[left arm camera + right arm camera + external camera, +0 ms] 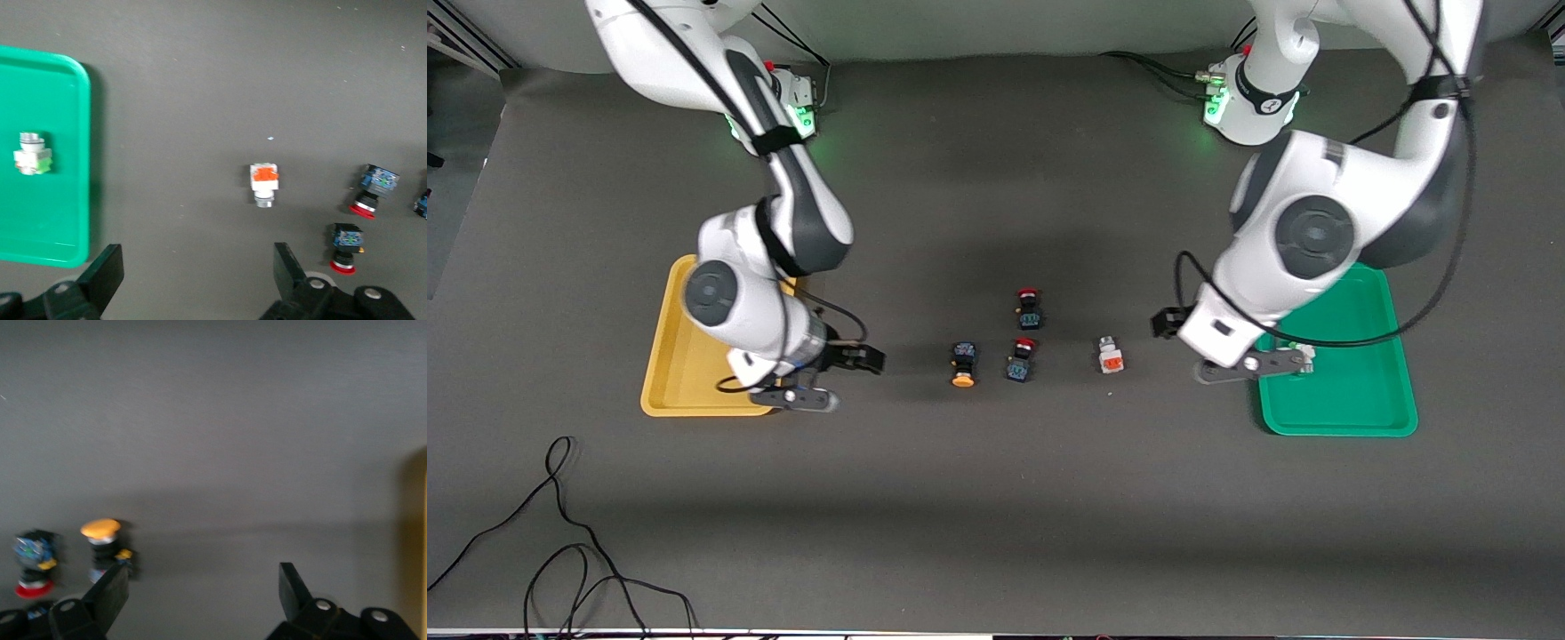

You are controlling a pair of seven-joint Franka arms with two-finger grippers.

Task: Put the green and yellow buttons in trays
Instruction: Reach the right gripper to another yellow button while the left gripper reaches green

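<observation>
**One white switch in the green tray, one more waiting on the mat**

I am seeing a white-and-silver switch with a green mark (31,154) lying inside the green tray (1360,409), close to the tray's edge toward the middle of the table. Its orange-marked twin (1110,356) is sitting on the dark mat (996,516), near the tray but apart from it. A yellow-capped switch (963,364) is resting farther toward the right arm's end, with one red-capped switch (1020,359) between those two and another red-capped switch (1030,308) lying farther from the front camera. The yellow tray (667,373) is sitting at the right arm's end; I cannot tell what it holds, since the arm is covering much of it.

The left gripper (193,277) is hanging over the mat just beside the green tray, fingers spread wide and gripping nothing. The right gripper (200,597) is hovering over the mat between the yellow tray and the yellow-capped switch, also spread apart and holding nothing.
</observation>
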